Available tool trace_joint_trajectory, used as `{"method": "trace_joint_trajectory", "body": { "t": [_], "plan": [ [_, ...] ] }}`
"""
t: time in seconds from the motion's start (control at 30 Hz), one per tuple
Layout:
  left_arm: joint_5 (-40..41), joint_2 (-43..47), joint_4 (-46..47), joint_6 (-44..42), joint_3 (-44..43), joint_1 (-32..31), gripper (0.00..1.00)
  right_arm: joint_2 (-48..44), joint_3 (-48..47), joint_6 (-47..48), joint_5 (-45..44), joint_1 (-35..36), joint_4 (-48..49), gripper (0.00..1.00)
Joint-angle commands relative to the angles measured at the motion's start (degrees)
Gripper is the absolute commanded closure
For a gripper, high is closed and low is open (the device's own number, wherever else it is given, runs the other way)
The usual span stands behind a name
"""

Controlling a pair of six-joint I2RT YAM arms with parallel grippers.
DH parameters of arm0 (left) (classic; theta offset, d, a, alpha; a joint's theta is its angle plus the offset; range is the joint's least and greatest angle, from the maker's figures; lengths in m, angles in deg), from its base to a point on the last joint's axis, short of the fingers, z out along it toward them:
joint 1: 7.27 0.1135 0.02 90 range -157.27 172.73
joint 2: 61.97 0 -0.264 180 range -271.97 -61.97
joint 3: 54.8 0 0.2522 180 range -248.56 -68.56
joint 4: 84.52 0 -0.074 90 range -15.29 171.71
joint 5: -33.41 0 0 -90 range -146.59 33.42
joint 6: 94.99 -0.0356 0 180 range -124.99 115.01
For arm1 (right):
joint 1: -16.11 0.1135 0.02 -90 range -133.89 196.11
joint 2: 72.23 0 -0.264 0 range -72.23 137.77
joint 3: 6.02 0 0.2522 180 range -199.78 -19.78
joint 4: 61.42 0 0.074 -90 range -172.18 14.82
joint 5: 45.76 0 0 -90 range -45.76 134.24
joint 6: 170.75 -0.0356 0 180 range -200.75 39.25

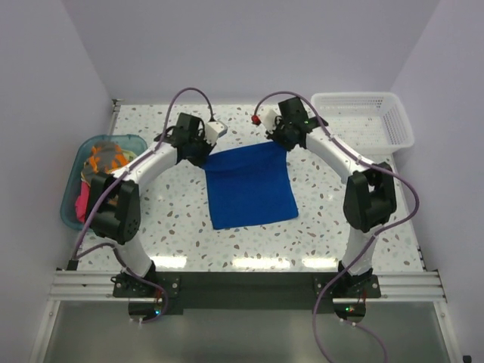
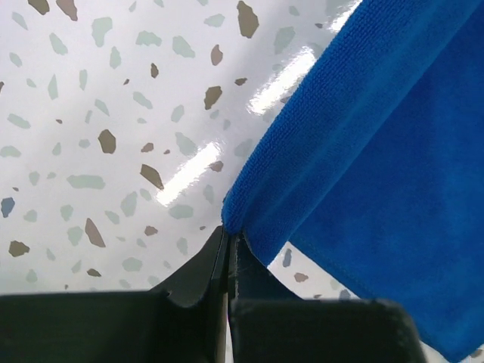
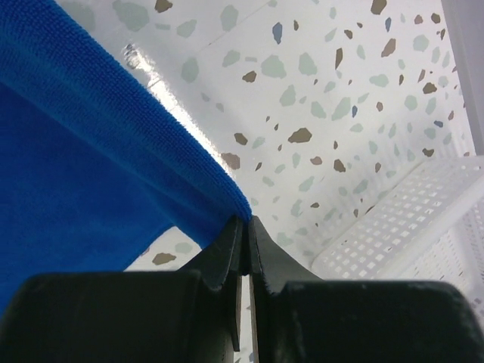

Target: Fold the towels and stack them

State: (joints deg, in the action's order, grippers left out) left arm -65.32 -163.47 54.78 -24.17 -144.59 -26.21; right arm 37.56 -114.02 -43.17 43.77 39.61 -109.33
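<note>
The teal tub (image 1: 113, 138) sits at the left edge of the table (image 1: 181, 219), the other towels (image 1: 103, 157) heaped inside it. My left tool (image 2: 227, 236) is pinched on the far left corner of the blue towel (image 1: 249, 185), and my right tool (image 3: 246, 221) is pinched on its far right corner. The near half lies flat mid-table, with bare table on both sides. All the views show both corners raised off the surface. The right wrist view also puts the white basket (image 3: 408, 227) near my right tool.

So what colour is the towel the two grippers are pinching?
The towel is plain royal blue, clearest in the top external view.
</note>
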Motion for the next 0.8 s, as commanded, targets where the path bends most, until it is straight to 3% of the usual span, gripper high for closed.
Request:
{"method": "trace_joint_trajectory", "body": {
  "t": [0.0,0.5,0.77],
  "plan": [
    [1.26,5.51,2.33,4.32,3.25,-1.36,1.0,-6.69,2.91,1.44,-0.5,-0.22,1.63,1.0],
    [3.19,15.62,4.7,18.73,18.19,-6.9,1.0,-16.54,20.3,-11.82,-0.4,2.77,0.49,1.0],
    [-1.28,16.33,5.58,23.39,21.71,-6.81,1.0,-19.09,27.0,-16.4,-2.6,4.18,3.13,1.0]
  ]
}}
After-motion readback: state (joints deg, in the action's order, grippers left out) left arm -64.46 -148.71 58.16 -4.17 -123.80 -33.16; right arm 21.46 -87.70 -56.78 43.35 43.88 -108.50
